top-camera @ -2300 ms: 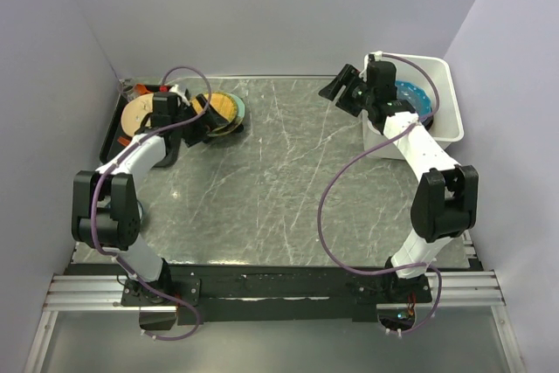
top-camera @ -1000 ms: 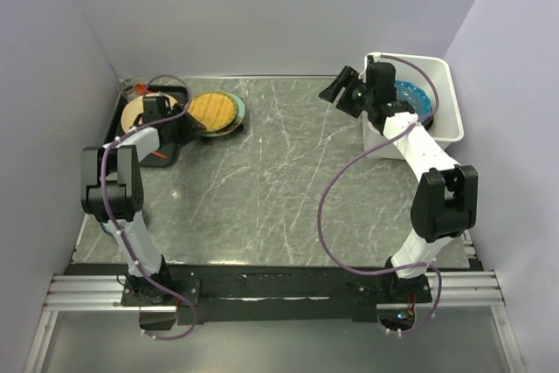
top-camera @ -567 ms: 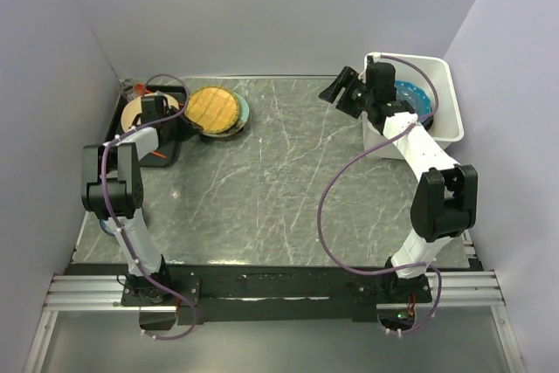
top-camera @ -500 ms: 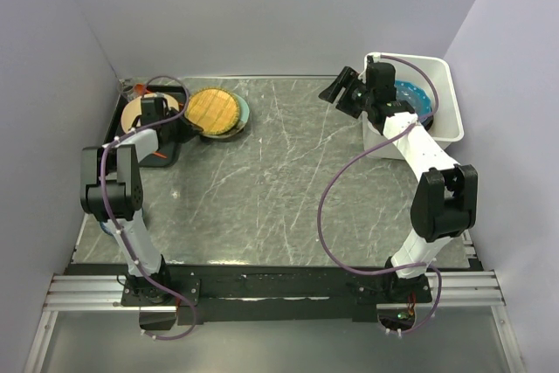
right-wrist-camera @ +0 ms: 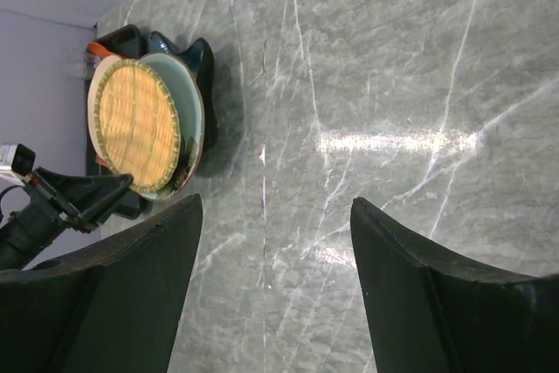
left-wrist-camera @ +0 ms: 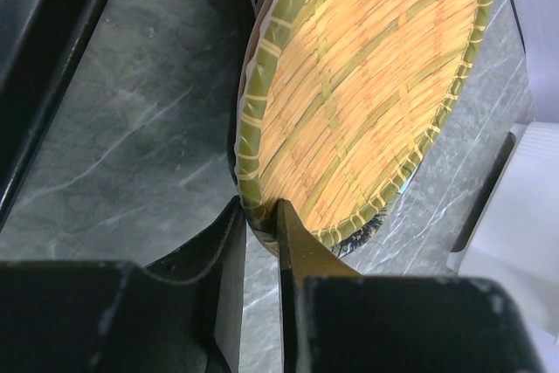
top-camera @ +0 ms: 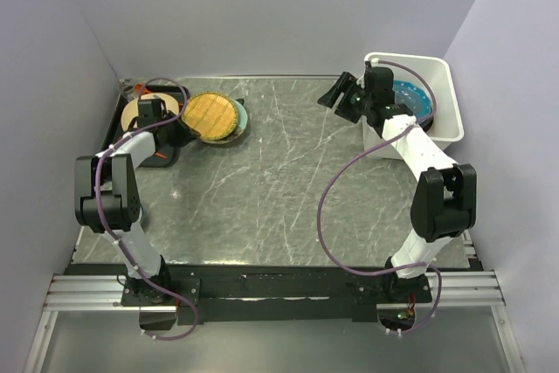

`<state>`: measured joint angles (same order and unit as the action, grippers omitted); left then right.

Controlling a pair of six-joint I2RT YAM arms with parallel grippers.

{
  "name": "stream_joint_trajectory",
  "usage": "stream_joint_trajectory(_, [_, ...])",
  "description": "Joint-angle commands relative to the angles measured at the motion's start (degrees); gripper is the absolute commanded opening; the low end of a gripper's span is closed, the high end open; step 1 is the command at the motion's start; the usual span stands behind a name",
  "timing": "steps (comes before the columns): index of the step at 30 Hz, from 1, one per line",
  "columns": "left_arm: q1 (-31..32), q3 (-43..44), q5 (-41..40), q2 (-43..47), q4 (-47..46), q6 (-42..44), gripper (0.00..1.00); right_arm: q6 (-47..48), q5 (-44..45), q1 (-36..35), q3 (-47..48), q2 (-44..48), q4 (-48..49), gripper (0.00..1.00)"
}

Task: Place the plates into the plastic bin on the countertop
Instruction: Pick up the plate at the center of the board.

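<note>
Orange woven plate (left-wrist-camera: 367,102), upper left, was clamped at its rim by left gripper (left-wrist-camera: 260,218) — right gripper (top-camera: 340,94) stood open.

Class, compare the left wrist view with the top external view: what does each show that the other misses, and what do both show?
Only left wrist: how the left end effector pinches the rim of the woven-pattern plate, with the weave in close detail. Only top external: the right end effector beside the plastic bin, which holds a teal plate. Both: the woven-pattern plate and the veined countertop.
</note>
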<state>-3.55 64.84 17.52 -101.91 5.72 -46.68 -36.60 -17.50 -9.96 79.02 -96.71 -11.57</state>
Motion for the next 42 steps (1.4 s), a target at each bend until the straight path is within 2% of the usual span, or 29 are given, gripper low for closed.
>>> stream_joint_trajectory(1, [0.21,-1.46,-1.7,4.0,0.35,2.73,0.01,-0.05,-1.75,-2.42,-0.36,0.99,3.75,0.75])
stream_joint_trajectory(9, [-0.05,-2.08,-1.08,3.56,0.17,2.73,0.01,-0.92,-3.68,-10.25,4.91,-4.19,5.24,0.76])
stream_joint_trajectory(18, [-0.32,-1.56,-0.91,3.56,0.08,2.64,0.01,-4.79,-7.81,-17.11,13.17,-15.08,9.63,0.74])
stream_joint_trajectory(31, [-0.67,-1.38,0.15,3.29,-0.44,2.55,0.01,-10.68,-11.07,-20.72,27.84,-29.94,12.45,0.62])
stream_joint_trajectory(42, [-0.84,-1.56,0.5,3.56,-0.44,2.55,0.01,-13.15,-10.63,-21.86,34.26,-37.5,11.92,0.57])
